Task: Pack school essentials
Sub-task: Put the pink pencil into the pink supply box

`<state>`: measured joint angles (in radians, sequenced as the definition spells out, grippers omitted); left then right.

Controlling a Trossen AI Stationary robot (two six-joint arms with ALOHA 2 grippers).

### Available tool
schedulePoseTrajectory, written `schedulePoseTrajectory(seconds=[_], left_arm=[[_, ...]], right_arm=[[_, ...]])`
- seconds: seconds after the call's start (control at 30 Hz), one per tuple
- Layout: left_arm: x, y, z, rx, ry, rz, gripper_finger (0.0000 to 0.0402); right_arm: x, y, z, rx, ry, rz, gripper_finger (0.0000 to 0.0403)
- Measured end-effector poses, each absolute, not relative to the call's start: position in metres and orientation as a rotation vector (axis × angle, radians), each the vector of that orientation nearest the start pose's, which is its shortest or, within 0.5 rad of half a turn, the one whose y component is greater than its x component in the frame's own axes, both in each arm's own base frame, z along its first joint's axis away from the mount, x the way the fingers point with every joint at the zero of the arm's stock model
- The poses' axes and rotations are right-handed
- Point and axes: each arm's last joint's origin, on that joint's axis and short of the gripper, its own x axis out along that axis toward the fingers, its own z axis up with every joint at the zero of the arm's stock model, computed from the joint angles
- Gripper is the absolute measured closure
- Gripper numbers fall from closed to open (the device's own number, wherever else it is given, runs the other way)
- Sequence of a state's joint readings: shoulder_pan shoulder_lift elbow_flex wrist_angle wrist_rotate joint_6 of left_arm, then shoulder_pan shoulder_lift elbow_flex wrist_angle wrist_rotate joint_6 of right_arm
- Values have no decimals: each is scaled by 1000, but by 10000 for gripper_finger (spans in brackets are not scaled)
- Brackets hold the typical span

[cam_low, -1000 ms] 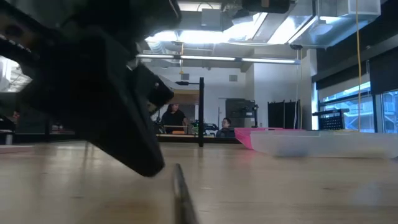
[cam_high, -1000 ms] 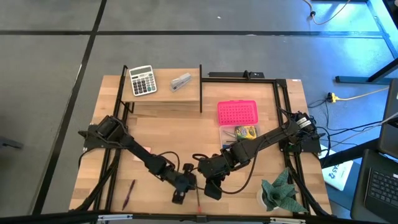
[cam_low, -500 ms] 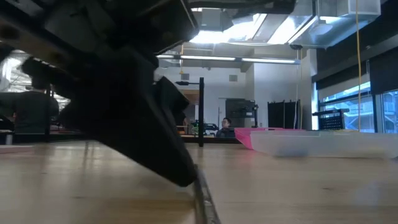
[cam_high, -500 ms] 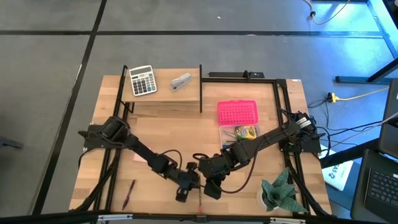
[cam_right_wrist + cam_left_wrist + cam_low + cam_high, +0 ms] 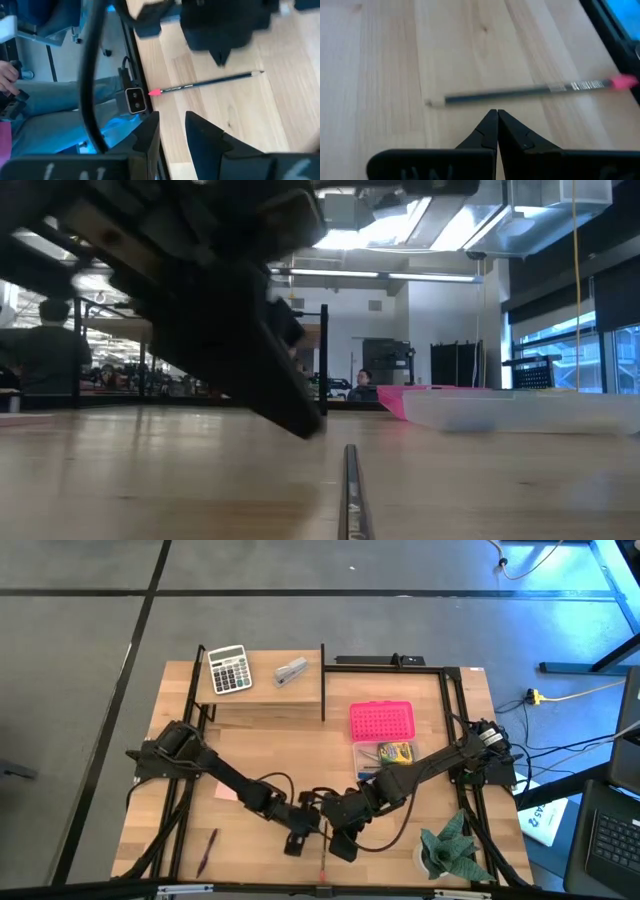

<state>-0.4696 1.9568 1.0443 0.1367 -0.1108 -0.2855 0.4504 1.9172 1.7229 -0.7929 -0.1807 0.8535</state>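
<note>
A dark pencil [image 5: 520,92] with a pink eraser end [image 5: 154,92] lies flat on the table near the front edge [image 5: 322,875]. My left gripper [image 5: 496,112] is shut. Its tip hangs just short of the pencil's middle, on the pencil's left, a little above the wood [image 5: 305,425]. My right gripper [image 5: 172,132] hovers higher on the pencil's right, open by a narrow gap with nothing between its fingers. The yellow-green crayon box [image 5: 392,752] lies in a clear container. A pale pink note pad [image 5: 224,790] and a pen [image 5: 207,852] lie on the left.
A pink perforated lid [image 5: 381,721] sits beyond the clear container. The calculator [image 5: 228,669] and the grey stapler [image 5: 291,671] rest on the raised shelf at the far left. A green cloth thing [image 5: 452,848] stands at the near right. A black frame post [image 5: 322,680] rises mid-table.
My left gripper, still shut, has moved a short way over the table at about the same height. In the low view the pencil has shifted sideways to the right ahead of the gripper's tip, which now stands clear of it.
</note>
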Motion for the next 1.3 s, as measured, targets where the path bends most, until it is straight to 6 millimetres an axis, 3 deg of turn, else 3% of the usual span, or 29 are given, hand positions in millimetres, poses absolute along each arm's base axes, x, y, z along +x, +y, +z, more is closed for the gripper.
schedulePoseTrajectory(seconds=[0.53, 0.67, 0.93, 1.03, 1.3], left_arm=[[273, -182, 218, -18, 848, -188, 402], [264, -191, 220, 7, 855, -246, 402], [254, -202, 220, 36, 856, -266, 402], [251, -204, 222, 38, 853, -272, 402], [249, -204, 222, 25, 868, -256, 402]], right_arm=[[351, 223, 307, 777, 961, 13, 307], [348, 237, 307, 888, 957, 1, 307], [372, 266, 260, 837, 940, 55, 307], [385, 269, 230, 806, 973, 49, 307], [408, 266, 174, 693, 1066, 148, 307]])
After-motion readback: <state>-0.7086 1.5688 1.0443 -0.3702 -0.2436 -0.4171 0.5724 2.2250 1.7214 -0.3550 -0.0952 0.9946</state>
